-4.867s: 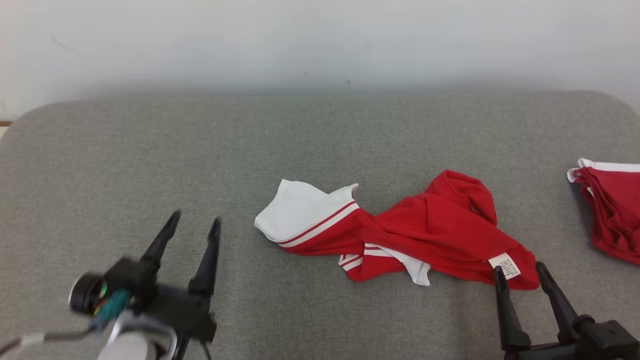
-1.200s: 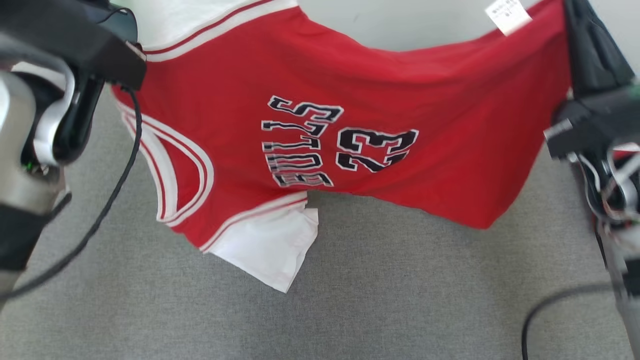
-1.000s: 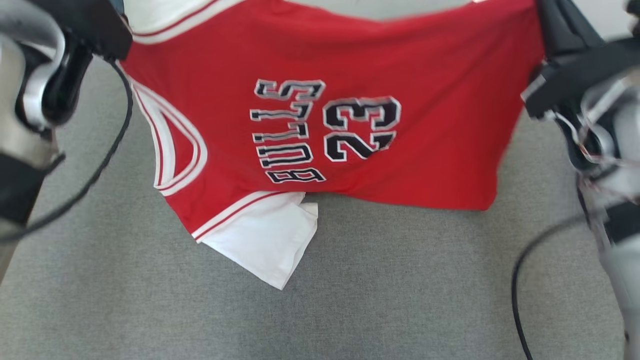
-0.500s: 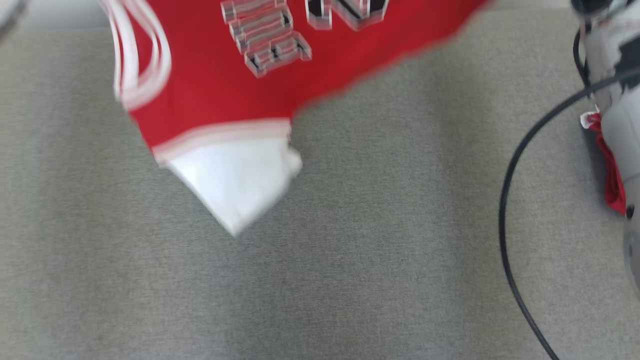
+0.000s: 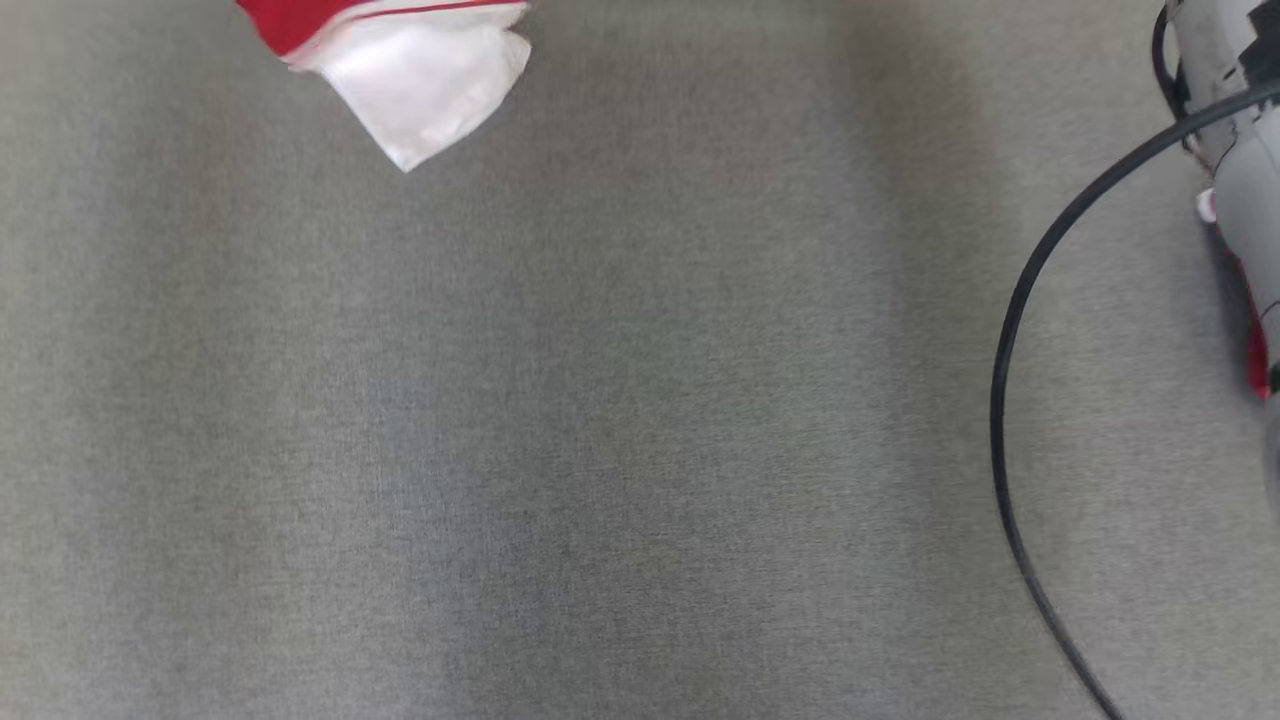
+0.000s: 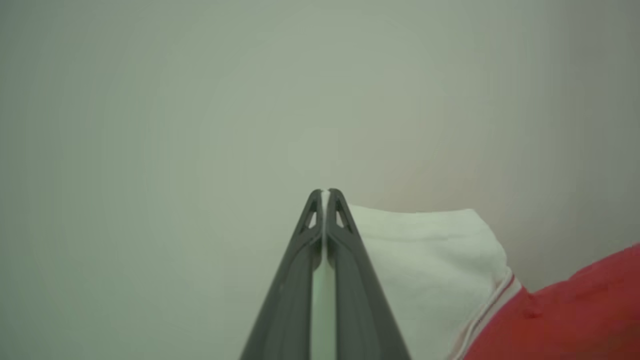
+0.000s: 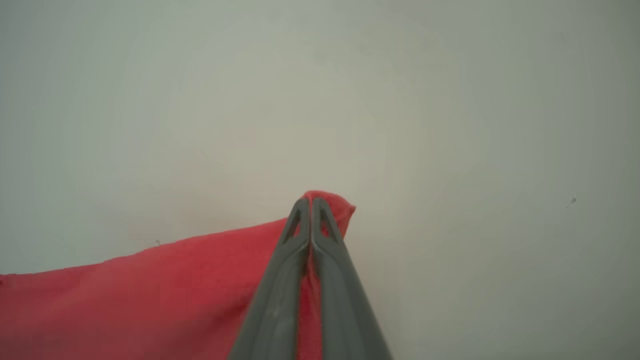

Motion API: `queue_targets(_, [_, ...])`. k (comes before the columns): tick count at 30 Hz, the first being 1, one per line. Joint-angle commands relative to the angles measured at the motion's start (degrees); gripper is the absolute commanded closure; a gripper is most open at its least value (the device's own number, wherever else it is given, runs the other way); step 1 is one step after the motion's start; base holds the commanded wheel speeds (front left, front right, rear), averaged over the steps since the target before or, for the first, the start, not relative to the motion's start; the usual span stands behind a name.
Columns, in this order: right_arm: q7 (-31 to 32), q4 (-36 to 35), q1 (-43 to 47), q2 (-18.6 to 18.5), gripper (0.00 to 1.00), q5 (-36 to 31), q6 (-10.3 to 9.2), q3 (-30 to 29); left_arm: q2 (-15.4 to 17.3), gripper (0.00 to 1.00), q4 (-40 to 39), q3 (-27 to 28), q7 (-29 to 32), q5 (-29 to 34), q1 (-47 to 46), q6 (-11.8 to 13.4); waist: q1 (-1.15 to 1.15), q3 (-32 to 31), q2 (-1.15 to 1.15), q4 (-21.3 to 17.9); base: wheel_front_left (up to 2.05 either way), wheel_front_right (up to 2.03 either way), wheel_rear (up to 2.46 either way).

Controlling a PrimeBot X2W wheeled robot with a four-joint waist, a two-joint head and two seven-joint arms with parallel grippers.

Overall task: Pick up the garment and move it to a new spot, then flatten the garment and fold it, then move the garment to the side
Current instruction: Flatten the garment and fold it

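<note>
The garment is a red jersey with white sleeves. In the head view its lowest white sleeve tip [image 5: 415,75] hangs at the top left above the grey surface [image 5: 600,420]. My left gripper [image 6: 324,192] is shut on the white sleeve edge [image 6: 430,265], with red cloth at the lower right. My right gripper [image 7: 310,201] is shut on a red corner of the garment [image 7: 150,295], which stretches away to the left. Both wrist views face a pale wall.
My pale right forearm [image 5: 1240,150] and its black cable [image 5: 1010,400] run down the head view's right edge. A bit of another red garment [image 5: 1255,360] shows behind that forearm. The grey padded surface spreads across the head view.
The garment has gone up and out of the head view's top, leaving just the white sleeve tip. Both grippers left that view too. The view itself looks shifted.
</note>
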Motion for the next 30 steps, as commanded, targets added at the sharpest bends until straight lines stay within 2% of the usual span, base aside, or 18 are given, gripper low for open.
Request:
queue_targets(1, [-0.28,-0.23,1.35,0.13,1.0,0.68,-0.07,0.53,-0.41,1.0,0.51,-0.87,-0.28,1.04,1.76,-0.44,-0.01,2.31,-0.01,1.03,0.0,0.0,0.0])
queue_targets(2, [-0.36,-0.37,2.64,0.13,1.0,0.71,-0.07,1.36,-1.33,1.0,0.87,0.26,-0.64,-1.09,3.13,-0.85,-0.01,2.57,-0.01,1.24,0.0,0.0,0.0])
queue_targets(6, [-0.57,-3.19,8.23,-0.61,1.0,2.67,-0.05,5.02,-3.67,1.0,0.74,0.84,-1.85,-3.09,9.74,-2.08,-0.01,3.84,-0.01,2.22,0.0,0.0,0.0])
queue_targets(10, [-0.64,-7.42,14.82,-1.48,1.0,6.41,-0.03,8.73,-4.24,1.0,-2.68,2.86,-2.93,-5.34,17.64,-1.51,-0.01,4.61,-0.01,2.54,0.0,0.0,0.0])
queue_targets(12, [-0.63,-10.21,18.88,-2.27,1.0,8.47,-0.04,10.07,-3.9,1.0,-6.83,4.38,-3.11,-5.26,22.43,-0.74,-0.01,4.34,-0.01,2.92,0.0,0.0,0.0])
queue_targets(16, [-0.59,-19.35,30.57,-4.78,1.0,11.93,-0.04,10.51,-1.59,1.0,-24.85,11.52,-3.05,-4.36,39.12,3.06,-0.01,3.17,-0.01,3.39,0.0,0.0,0.0])
queue_targets(19, [-0.6,-25.45,39.84,-5.37,1.0,13.33,-0.04,8.25,-0.18,1.0,-35.6,13.45,-3.06,-2.57,51.17,5.01,-0.01,1.64,-0.01,3.47,0.0,0.0,0.0])
queue_targets(25, [-0.6,-38.34,60.22,-4.3,1.0,11.63,-0.04,2.04,3.56,1.0,-51.48,13.52,-3.06,-0.48,71.69,8.85,-0.01,-2.49,-0.01,3.12,0.0,0.0,0.0])
queue_targets(30, [-0.61,-48.16,75.96,-3.1,1.0,8.73,-0.04,-2.1,8.24,1.0,-63.61,14.08,-0.03,-1.46,86.71,13.65,-0.01,-6.51,-0.01,2.34,0.0,0.0,0.0])
